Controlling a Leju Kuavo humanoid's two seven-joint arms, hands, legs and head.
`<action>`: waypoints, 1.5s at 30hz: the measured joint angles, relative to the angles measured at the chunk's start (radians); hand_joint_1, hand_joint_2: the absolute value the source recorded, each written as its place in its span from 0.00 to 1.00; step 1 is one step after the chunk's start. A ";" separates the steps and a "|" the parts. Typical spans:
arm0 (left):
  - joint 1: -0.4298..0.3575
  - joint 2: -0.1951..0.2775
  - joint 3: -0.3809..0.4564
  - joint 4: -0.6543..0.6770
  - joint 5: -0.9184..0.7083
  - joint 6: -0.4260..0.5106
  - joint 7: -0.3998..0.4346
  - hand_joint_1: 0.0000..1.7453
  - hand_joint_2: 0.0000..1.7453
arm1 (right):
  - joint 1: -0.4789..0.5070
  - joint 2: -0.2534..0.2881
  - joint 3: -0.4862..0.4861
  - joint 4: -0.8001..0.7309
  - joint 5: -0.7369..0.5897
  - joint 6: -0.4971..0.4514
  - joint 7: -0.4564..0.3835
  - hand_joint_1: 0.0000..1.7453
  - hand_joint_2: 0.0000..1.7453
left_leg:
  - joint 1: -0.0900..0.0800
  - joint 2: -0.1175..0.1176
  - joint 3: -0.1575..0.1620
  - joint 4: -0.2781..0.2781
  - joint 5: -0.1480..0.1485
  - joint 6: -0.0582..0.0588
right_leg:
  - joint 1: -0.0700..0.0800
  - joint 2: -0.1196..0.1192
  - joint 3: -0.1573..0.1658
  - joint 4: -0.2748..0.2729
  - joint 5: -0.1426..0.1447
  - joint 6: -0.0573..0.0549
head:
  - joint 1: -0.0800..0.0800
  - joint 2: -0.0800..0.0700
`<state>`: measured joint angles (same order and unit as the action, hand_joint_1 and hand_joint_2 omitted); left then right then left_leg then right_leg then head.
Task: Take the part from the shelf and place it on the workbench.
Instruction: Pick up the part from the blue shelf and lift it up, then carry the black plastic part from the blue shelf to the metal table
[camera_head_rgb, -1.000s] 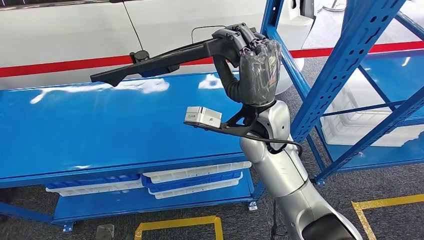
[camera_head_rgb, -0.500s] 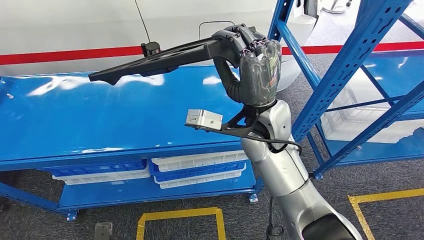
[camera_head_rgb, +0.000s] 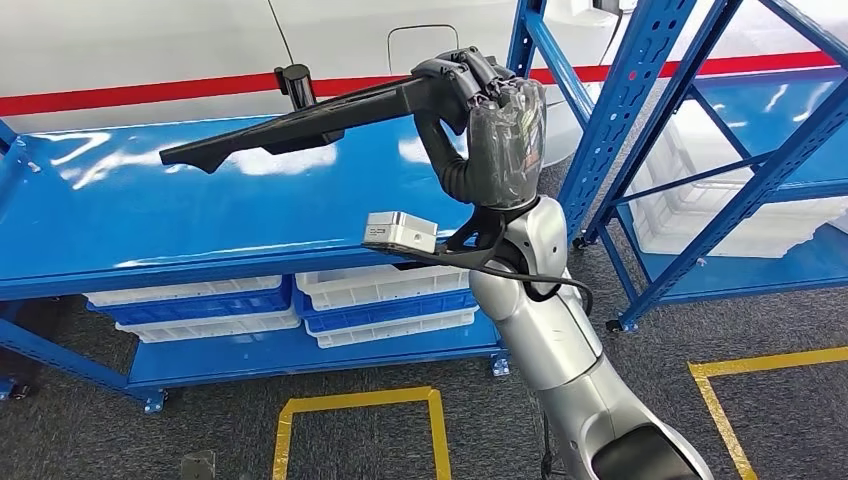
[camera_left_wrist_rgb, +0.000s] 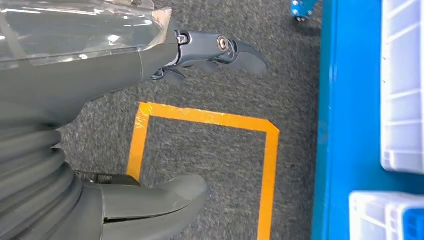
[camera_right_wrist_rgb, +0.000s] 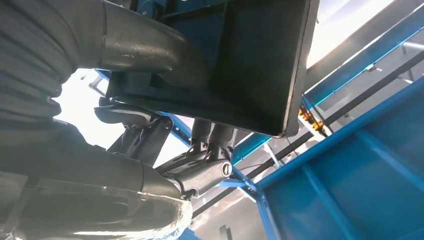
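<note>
Part held high over the shelf, not yet set down

Shelf rack fills the nine o'clock half of the head view, its blue top reaching to the near edge at about seven o'clock; against the pictures of a second ago the whole scene has slid, with the rack corner now showing at ten o'clock and the white trays (camera_head_rgb: 380, 290) underneath sitting higher in the picture; that reads as the robot's own body turning or stepping, not as the things moving; the task seems early on, with the part just off the shelf and the carry to the workbench still to come.

Moving rightward, the part (camera_head_rgb: 300, 125), a long black moulded arm, stretches from about ten o'clock toward centre, above the rack top and clear of it; its thick end is wrapped by the right hand (camera_head_rgb: 505, 135) just past centre at one o'clock, fingers closed round it; the right wrist view shows dark fingers (camera_right_wrist_rgb: 200, 175) curled beneath a flat black panel of the part, though how firmly they bear is hard to judge from that angle.

Shelf (camera_head_rgb: 640, 110) uprights rise at two o'clock, beside the hand.

Left hand (camera_left_wrist_rgb: 150, 125) hangs over grey floor and yellow tape (camera_left_wrist_rgb: 200, 117), fingers spread, holding nothing.
</note>
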<state>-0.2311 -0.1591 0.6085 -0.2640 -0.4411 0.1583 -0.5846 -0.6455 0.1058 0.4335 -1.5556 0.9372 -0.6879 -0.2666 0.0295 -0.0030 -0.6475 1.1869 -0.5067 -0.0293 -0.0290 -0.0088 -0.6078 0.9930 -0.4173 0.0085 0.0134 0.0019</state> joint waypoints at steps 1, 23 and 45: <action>0.001 0.001 0.003 0.000 0.003 0.002 -0.001 0.00 1.00 | 0.000 0.004 0.000 0.007 -0.003 0.000 -0.003 1.00 1.00 | 0.004 -0.001 0.058 -0.063 0.015 -0.005 | 0.000 0.000 -0.021 0.009 0.011 0.009 | 0.000 0.000; 0.003 0.017 0.034 -0.005 0.055 0.013 -0.026 0.00 1.00 | -0.043 0.046 -0.001 0.048 -0.044 -0.002 -0.042 1.00 1.00 | -0.022 0.003 -0.063 -0.179 0.162 0.031 | 0.015 0.004 0.117 -0.019 -0.095 -0.003 | 0.002 0.000; 0.002 0.022 0.035 -0.008 0.055 0.015 -0.025 0.00 1.00 | -0.033 0.056 -0.022 0.060 -0.003 -0.003 -0.015 1.00 1.00 | -0.016 0.007 0.004 -0.158 0.088 0.076 | 0.011 0.005 -0.110 0.293 -0.150 0.027 | 0.005 0.000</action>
<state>-0.2294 -0.1370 0.6439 -0.2716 -0.3857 0.1731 -0.6099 -0.6788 0.1614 0.4119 -1.4954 0.9343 -0.6909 -0.2816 0.0136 0.0041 -0.6431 1.0294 -0.4192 0.0472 -0.0184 -0.0039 -0.7181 1.2859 -0.5672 0.0353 0.0185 0.0019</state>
